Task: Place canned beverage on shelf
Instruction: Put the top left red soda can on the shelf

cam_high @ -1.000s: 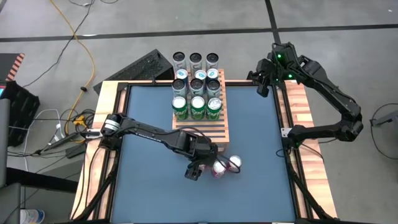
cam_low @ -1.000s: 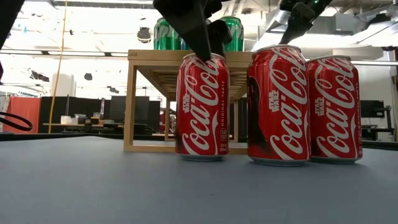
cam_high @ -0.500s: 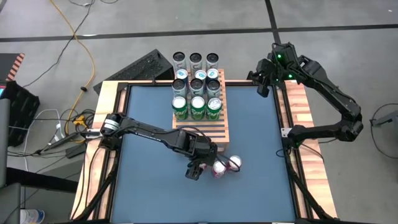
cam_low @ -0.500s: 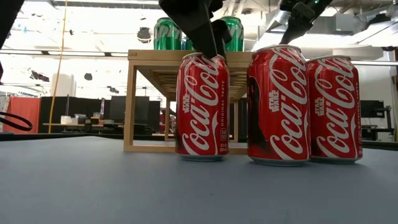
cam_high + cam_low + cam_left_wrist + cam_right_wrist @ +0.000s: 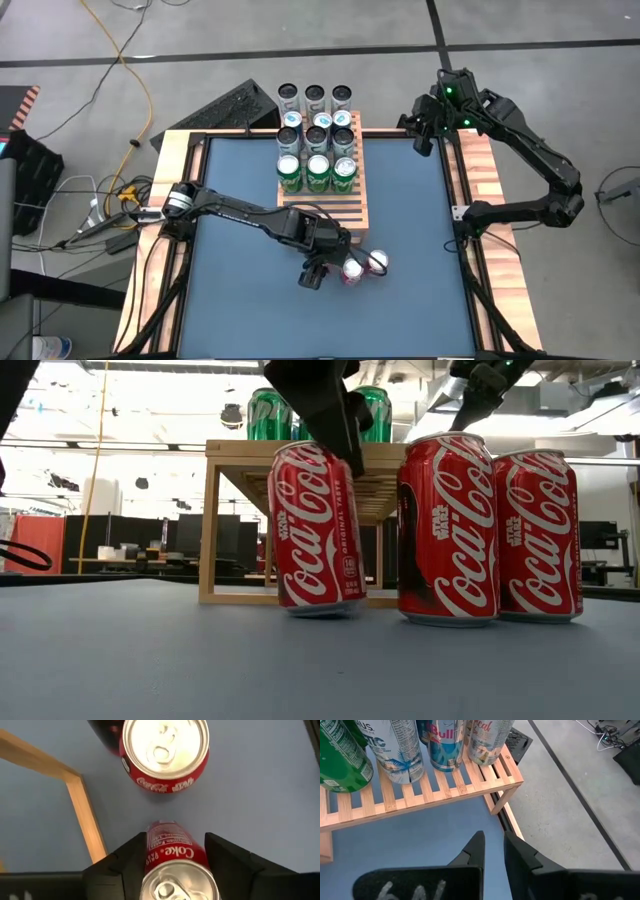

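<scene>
Tilting beside the shelf [image 5: 235, 455], the red can [image 5: 315, 530] sits clamped in the left gripper [image 5: 175, 851].

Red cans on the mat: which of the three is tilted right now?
The left red can, nearest the shelf. It leans off vertical with the left gripper closed around its top; the other two red cans stand upright, untouched.

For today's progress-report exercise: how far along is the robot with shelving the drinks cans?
Done: twelve cans in four rows, including green cans, stand on the wooden shelf.
In hand: the left gripper is around a red Coca-Cola can, which is tilted, its base part off the table.
Left: that can and two more Coca-Cola cans on the blue table. The right gripper waits, slightly open, beside the shelf's far end.
</scene>
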Controlling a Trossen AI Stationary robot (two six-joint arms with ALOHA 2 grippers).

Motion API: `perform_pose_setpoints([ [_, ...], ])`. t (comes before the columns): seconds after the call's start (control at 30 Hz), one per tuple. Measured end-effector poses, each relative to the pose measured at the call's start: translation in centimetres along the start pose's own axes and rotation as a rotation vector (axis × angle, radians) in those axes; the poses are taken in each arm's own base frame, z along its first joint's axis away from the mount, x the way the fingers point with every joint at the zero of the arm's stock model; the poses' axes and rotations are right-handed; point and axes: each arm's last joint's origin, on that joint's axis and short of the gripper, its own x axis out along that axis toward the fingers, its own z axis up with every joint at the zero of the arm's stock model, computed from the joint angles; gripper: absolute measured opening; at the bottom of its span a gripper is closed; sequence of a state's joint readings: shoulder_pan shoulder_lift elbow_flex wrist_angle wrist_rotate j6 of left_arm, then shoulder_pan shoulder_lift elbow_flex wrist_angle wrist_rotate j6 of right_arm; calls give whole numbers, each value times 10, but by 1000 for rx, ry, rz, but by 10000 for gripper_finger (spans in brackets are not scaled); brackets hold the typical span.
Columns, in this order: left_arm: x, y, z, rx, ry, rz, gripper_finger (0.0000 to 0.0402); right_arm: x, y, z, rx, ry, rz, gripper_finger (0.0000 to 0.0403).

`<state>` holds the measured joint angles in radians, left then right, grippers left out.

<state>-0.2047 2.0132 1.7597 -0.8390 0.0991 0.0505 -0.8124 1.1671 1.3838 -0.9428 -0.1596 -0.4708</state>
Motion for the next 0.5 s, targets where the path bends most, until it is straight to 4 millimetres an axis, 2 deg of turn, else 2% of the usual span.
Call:
perform_pose_setpoints([
  [0.13,-2,0,3,3,-9,2,210,0,0,0,7,0,-1,64],
  [0.37,-6,0,8,-5,-38,19,303,0,0,0,10,1,-3,64],
  [0.5,-9,-3,8,-71,-15,15,335,0,0,0,10,1,-3,64],
])
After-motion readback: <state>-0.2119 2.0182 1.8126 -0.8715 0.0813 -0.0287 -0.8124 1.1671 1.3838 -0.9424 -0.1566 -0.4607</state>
